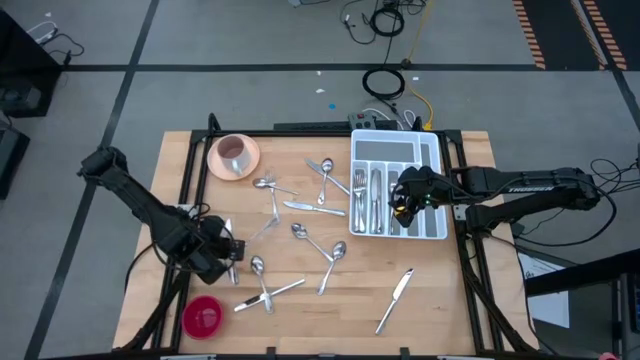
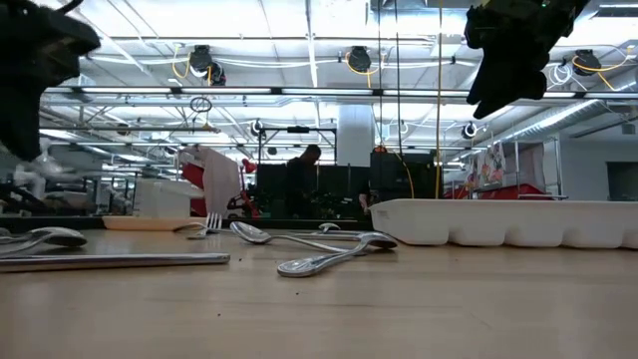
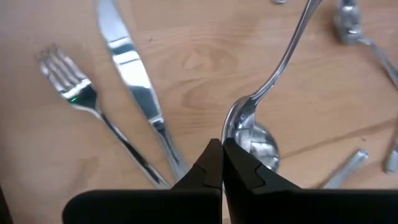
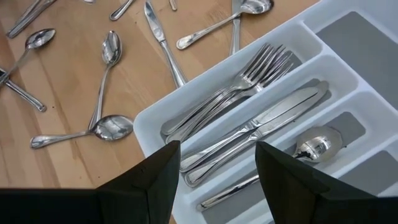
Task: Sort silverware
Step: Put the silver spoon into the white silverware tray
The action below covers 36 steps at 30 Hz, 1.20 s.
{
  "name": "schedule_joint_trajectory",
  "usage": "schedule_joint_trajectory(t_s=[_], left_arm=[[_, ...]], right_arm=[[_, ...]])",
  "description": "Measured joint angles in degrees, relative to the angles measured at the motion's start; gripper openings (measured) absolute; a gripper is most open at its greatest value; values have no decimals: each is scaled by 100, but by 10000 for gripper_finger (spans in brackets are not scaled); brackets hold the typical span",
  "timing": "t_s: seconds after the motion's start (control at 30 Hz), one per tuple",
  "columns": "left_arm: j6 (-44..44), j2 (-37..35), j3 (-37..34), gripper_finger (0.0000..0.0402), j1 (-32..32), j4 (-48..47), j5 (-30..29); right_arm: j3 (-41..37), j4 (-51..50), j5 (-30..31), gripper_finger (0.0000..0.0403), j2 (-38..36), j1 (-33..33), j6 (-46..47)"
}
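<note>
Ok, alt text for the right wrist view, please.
The open right claw hovers over a white cutlery tray holding forks, knives and a spoon in separate compartments; more spoons and a knife lie on the wooden table beside it.

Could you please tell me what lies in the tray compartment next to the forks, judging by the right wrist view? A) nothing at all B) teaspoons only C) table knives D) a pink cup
C: in the white tray, the slot beside the forks holds long flat-bladed table knives, while a spoon lies one slot further.
</note>
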Motion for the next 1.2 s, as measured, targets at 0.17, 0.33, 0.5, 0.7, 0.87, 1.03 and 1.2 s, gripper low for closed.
schedule_joint_trajectory(t_s=[0.17, 0.33, 0.5, 0.7, 0.87, 1.03, 1.2], left_arm=[[850, -42, 309, 0, 217, -282, -122], [2504, -44, 708, 0, 768, -391, -203], [4558, -44, 1153, 0, 1647, -295, -316], [7393, -42, 1605, 0, 2853, 807, -269], [9231, 61, 1914, 0, 3902, 1751, 364], [10658, 508, 2335, 0, 4717, 1898, 1061], [11970, 1193, 2866, 0, 5177, 1872, 1570]], right_arm=[[0, 2, 140, 201, 0, -2, -3], [0, 2, 267, 201, 0, -6, -41], [0, 0, 294, 201, 0, -13, -50], [2, -231, 770, 201, 0, -13, 246], [2, -659, 832, 201, 0, -13, 456], [2, -661, 713, 201, -2, -13, 225], [2, -689, 716, 201, -4, -15, 0]])
